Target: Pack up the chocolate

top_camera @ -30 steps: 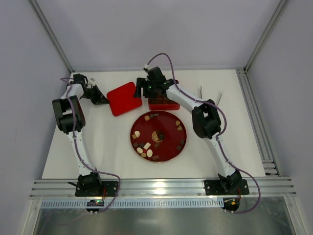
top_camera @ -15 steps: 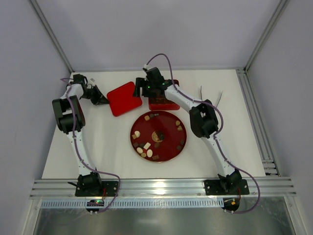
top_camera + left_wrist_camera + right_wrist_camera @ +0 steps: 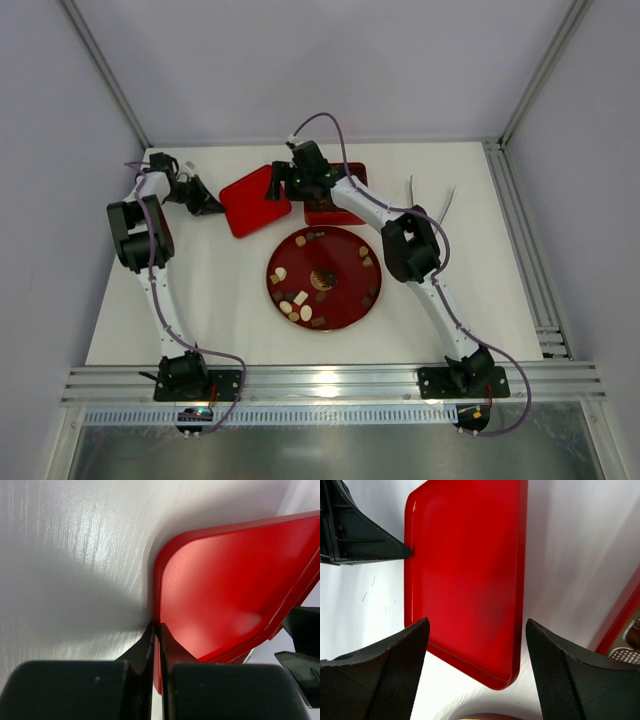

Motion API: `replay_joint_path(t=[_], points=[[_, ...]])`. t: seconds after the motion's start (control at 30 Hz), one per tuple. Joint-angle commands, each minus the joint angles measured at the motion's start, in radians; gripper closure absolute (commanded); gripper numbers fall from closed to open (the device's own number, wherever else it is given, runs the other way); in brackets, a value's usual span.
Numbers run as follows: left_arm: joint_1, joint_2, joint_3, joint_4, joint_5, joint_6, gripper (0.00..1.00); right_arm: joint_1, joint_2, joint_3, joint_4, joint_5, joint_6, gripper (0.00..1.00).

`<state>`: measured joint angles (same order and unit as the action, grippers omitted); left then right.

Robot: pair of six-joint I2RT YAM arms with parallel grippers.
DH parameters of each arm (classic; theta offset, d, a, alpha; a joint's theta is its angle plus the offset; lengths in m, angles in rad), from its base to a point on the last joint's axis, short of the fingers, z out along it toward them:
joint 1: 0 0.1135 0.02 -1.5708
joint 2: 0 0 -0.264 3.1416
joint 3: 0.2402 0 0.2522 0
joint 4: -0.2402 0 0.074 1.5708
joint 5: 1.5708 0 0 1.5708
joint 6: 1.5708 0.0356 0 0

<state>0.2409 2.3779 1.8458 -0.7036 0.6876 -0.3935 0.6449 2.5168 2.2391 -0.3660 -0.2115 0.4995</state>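
Several small chocolate pieces (image 3: 300,298), dark brown, light brown and cream, lie on the round red plate (image 3: 345,262). A square red lid (image 3: 250,203) lies at the back left, and also shows in the left wrist view (image 3: 215,590) and the right wrist view (image 3: 465,580). My left gripper (image 3: 211,207) (image 3: 156,626) is shut on the lid's left edge. My right gripper (image 3: 275,186) (image 3: 476,625) is open above the lid's right part, with nothing between its fingers. A red box (image 3: 340,212) sits behind the plate, partly hidden by the right arm. One of its edges (image 3: 620,622) holds a brown piece (image 3: 634,635).
The left gripper's fingers (image 3: 365,540) touch the lid's left edge in the right wrist view. The plate has a gold emblem (image 3: 321,277) at its centre. Metal rails run along the table's right side (image 3: 520,240) and near edge (image 3: 330,382).
My right gripper has moved slightly left, over the lid's right part. The left gripper and lid have stayed put.
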Motion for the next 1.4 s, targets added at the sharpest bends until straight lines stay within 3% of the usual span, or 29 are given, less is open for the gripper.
replay_joint_path(t=[0.0,0.1,0.43,1.0,1.2,1.37], points=[[-0.002,0.064,-0.002,-0.053,-0.066,0.024,1.0,0.01,0.01,0.042,0.032,-0.003,0.022,0.22],[-0.002,0.07,0.001,-0.057,-0.062,0.025,1.0,0.01,0.01,0.042,0.053,-0.032,0.046,0.23],[-0.009,0.067,0.007,-0.062,-0.06,0.028,1.0,0.007,0.019,0.039,0.122,-0.115,0.119,0.42],[-0.009,0.015,0.026,-0.069,-0.039,0.03,0.99,-0.016,0.001,-0.001,0.22,-0.213,0.224,0.94],[-0.012,-0.039,0.035,-0.073,-0.056,0.03,0.82,-0.03,-0.056,-0.078,0.292,-0.218,0.249,0.96],[-0.012,-0.111,0.056,-0.088,-0.094,0.042,0.54,-0.039,-0.095,-0.096,0.311,-0.215,0.249,0.96]])
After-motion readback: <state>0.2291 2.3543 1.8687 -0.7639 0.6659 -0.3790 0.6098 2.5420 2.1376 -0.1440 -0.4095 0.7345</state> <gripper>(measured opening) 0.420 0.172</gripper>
